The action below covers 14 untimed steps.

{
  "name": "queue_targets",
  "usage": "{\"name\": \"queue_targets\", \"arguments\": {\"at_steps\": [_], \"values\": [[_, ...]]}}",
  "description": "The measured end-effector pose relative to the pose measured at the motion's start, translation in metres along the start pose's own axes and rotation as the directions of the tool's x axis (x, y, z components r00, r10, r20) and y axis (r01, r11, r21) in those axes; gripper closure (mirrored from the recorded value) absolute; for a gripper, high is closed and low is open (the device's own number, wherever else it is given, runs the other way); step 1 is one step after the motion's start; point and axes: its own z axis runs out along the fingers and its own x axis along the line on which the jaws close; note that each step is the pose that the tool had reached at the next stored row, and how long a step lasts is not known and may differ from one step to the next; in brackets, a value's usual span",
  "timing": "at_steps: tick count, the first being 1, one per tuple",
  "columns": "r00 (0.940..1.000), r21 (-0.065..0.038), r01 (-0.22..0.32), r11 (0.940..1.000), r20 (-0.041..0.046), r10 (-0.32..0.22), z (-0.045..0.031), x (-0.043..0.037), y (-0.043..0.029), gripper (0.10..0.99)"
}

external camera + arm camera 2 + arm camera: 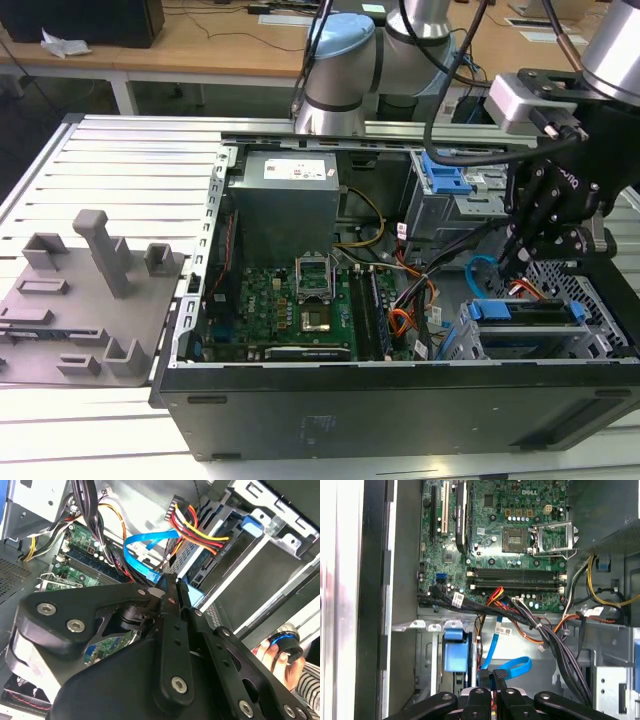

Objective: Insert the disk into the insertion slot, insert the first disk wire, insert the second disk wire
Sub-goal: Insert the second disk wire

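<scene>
While the open computer case (400, 400) is lying on its side across the middle of the exterior view, the arm is reaching down into its right-hand end, where the drive bays are sitting. The insertion slot (600, 335) — a low perforated metal cage at the lower right of that frame — is already carrying the disk (530, 312), whose bright blue carrier edge is showing along the cage's top, so the first step is looking done. The placement makes sense: with the drive seated, its connector end is facing the open space by the gripper, within reach of the loose cables. The second disk wire (145, 547) is curving as a light-blue loop in the upper middle of the second wrist view and running down to the fingertips. The gripper (172, 582) is nearly closed, its fingers pinched narrow around that wire's end at the frame's centre — apparently holding the plug so it can be lined up with the drive's socket.
</scene>
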Motion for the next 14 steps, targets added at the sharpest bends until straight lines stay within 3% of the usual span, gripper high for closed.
{"name": "queue_targets", "arguments": {"at_steps": [3,14], "values": [[1.0,0.0,0.0,1.0,-0.0002,0.0,0.0001,0.0011,-0.0011,0.929],[1.0,0.0,0.0,1.0,-0.0001,0.0,0.0005,0.017,-0.0013,0.929]]}}
